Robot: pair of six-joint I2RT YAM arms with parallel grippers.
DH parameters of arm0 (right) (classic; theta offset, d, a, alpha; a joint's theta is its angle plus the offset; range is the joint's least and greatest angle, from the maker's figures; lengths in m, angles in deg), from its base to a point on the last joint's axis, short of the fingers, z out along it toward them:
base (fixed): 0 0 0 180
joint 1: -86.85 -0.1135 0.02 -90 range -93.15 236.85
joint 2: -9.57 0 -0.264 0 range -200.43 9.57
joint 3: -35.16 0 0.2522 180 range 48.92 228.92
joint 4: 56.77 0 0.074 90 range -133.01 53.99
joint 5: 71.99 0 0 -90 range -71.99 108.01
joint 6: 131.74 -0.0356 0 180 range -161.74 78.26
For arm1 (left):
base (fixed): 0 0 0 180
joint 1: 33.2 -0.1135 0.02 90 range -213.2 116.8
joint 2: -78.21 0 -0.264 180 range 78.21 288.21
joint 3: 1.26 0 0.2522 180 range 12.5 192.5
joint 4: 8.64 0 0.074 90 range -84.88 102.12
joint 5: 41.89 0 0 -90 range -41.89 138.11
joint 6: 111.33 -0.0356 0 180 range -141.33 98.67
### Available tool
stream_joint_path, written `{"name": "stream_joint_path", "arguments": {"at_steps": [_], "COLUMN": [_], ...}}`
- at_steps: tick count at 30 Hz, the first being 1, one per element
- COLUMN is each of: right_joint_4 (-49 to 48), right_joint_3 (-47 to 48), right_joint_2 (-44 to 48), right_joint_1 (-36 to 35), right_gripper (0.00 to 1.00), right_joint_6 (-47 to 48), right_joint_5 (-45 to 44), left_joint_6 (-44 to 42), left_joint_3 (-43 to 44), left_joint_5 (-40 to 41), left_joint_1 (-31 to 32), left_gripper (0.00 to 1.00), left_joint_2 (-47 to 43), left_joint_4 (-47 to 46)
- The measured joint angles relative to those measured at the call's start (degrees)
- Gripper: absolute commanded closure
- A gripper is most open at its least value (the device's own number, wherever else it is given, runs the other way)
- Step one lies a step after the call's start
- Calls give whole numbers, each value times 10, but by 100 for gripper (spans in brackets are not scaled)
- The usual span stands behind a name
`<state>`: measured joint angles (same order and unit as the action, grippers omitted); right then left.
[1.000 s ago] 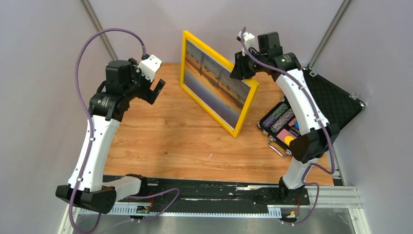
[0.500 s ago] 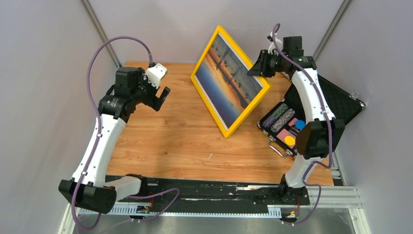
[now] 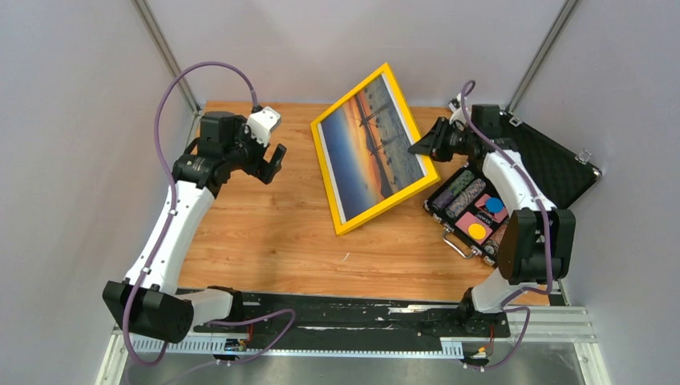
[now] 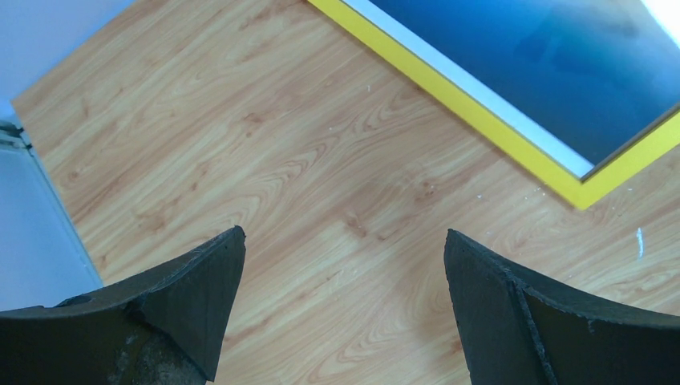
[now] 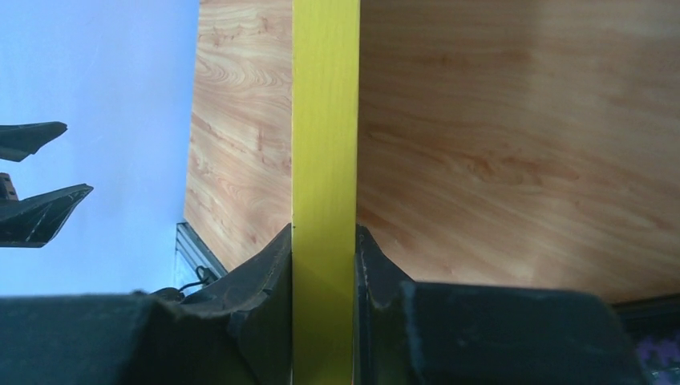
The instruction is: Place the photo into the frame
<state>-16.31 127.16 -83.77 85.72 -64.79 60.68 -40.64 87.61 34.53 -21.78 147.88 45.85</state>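
While the right gripper (image 3: pixel 423 147) is clamped on the edge of the yellow frame (image 3: pixel 324 176), holding it tilted over the table (image 3: pixel 265 233), the sunset photo (image 3: pixel 373 144) sits inside it. Beside that gripper, the open black case (image 3: pixel 549 164) holds chip rows (image 3: pixel 461 192) and coloured discs (image 3: pixel 477 231). To the frame's other side, the left gripper (image 3: pixel 275 160) stands wide apart and empty.

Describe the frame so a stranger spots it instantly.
On the wooden table, look beside the open black case. The frame is the thin rectangle around a sunset photo, its edge in the right gripper. Only it has a yellow rim.
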Motion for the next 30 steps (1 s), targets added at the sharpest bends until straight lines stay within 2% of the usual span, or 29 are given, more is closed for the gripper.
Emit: {"name": "stream_joint_path", "arguments": {"at_steps": [4, 7, 11, 17, 24, 30], "right_joint_4": [-106, -193, -276, -323, -327, -348], "right_joint_3": [-126, -221, -303, -330, -333, -337], "right_joint_2": [30, 46, 50, 34, -50, -102], "right_joint_1": [3, 2, -3, -34, -77, -82], "right_gripper": [98, 92, 84, 67, 63, 51], "right_joint_6": [-61, -104, -138, -154, -139, -133], "right_joint_5": [16, 24, 23, 9, 0, 14], "left_joint_6": [13, 23, 31, 38, 38, 37], "left_joint_3": [-13, -24, -34, -43, -43, -45], "left_joint_5": [-12, -20, -29, -34, -38, -41], "left_joint_1": [0, 0, 0, 0, 0, 0], "left_gripper": [0, 0, 0, 0, 0, 0], "left_joint_2": [16, 32, 55, 75, 86, 95], "left_joint_4": [-14, -24, -34, -52, -65, -76]}}
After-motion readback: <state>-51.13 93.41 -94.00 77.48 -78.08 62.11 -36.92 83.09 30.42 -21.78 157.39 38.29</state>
